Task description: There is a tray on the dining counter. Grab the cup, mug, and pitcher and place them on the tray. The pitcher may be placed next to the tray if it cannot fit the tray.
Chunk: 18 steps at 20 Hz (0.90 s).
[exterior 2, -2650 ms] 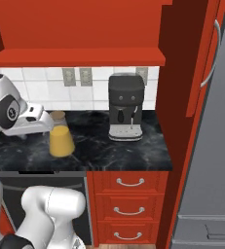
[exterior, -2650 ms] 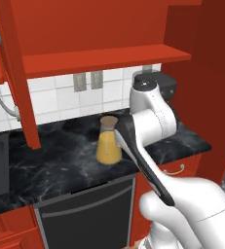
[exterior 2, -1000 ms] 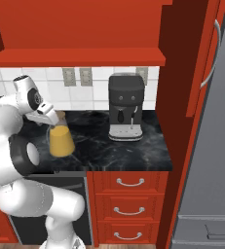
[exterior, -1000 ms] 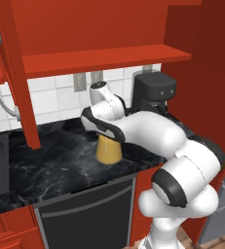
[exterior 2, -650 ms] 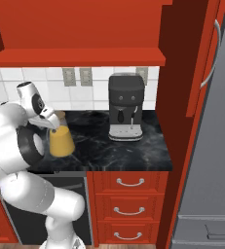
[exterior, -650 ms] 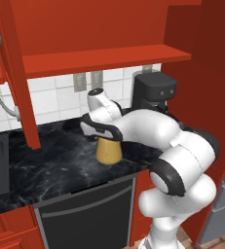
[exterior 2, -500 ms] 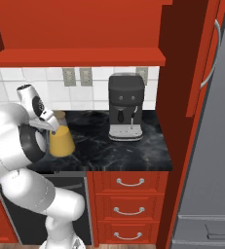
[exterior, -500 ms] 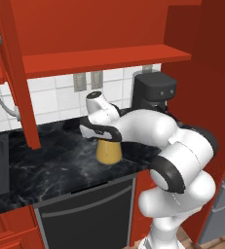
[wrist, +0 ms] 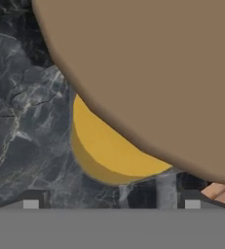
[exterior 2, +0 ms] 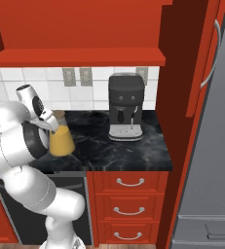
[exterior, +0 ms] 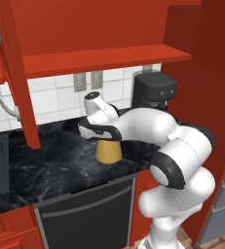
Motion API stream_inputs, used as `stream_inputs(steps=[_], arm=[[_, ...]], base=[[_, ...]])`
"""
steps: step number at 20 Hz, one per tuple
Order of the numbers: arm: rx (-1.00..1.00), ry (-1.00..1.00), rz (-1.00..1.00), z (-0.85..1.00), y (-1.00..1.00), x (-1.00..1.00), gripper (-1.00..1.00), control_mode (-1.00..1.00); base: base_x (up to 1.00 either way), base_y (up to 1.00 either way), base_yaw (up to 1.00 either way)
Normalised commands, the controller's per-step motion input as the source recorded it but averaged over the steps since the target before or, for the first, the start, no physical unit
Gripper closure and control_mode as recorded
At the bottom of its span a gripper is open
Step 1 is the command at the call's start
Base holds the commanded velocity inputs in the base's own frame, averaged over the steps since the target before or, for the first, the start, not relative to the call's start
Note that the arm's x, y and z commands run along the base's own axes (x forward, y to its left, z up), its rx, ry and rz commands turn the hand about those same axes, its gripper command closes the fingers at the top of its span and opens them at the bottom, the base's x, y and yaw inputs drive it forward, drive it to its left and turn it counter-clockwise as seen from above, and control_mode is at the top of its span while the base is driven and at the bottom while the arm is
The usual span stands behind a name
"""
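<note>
Black marble tabletop (exterior: 60,168) under red cupboards, my gripper (exterior: 100,132) spread wide over the pitcher (exterior: 108,151) lid, holding nothing, coffee machine (exterior 2: 126,107) at 3 o'clock.

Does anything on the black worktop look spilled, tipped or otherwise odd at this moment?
Nothing stands out: the pitcher stands upright on the worktop with its lid on, no juice spilled, and the coffee machine sits squarely against the wall.
</note>
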Motion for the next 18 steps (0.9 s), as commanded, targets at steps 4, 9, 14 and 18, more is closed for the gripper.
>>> stream_inputs(steps=[4, 9, 14, 18], arm=[[0.00, 0.00, 0.00, -0.27, -0.09, 0.00, -1.00, -1.00], [0.00, -0.02, -0.01, -0.49, -0.30, -0.03, -1.00, -1.00], [0.00, 0.00, -0.05, -0.63, -0.50, -0.03, -1.00, -1.00], [0.00, 0.00, -0.01, -0.70, -0.23, 0.00, 1.00, -1.00]], base=[[0.00, 0.00, 0.00], [0.00, 0.00, 0.00], [0.00, 0.00, 0.00], [0.00, 0.00, 0.00]])
